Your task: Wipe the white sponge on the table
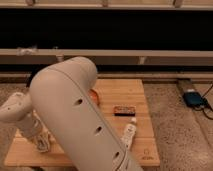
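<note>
The light wooden table [122,90] fills the middle of the camera view. My big white arm [75,115] crosses in front of it and hides much of its top. My gripper [42,144] is low over the table's front left part, at the end of the forearm [19,112]. The white sponge does not show; it is hidden or out of view.
A long white bottle [129,133] lies near the table's front right. A small brown packet [124,110] lies behind it. An orange object [95,95] peeks out beside the arm. A blue device [193,98] with a cable lies on the floor at the right. A dark wall runs behind.
</note>
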`<state>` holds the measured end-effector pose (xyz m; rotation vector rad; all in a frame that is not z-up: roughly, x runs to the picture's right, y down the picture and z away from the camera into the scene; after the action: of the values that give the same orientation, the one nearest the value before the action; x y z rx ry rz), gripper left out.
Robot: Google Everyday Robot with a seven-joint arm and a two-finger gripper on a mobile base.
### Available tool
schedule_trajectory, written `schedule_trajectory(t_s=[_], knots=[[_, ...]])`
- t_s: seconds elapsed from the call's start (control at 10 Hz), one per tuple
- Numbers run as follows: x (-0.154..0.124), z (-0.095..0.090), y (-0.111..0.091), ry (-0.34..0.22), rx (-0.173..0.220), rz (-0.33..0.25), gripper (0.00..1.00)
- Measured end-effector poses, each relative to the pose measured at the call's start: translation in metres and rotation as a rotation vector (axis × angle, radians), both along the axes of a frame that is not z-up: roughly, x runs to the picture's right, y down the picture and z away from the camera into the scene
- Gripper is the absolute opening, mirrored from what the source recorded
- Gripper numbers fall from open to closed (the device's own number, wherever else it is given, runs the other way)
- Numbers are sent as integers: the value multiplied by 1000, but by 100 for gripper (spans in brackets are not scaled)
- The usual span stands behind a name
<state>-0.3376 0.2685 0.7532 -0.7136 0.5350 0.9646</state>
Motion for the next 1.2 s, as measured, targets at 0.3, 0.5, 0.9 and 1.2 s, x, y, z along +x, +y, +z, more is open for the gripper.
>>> schedule_trajectory(t_s=[0.3, 0.5, 0.9, 1.2], knots=[[41, 21, -15, 69, -12, 30, 0], [62, 31, -23, 115, -11, 64, 0], [60, 31, -22, 115, -11, 60, 0], [63, 32, -23, 122, -11, 74, 0]])
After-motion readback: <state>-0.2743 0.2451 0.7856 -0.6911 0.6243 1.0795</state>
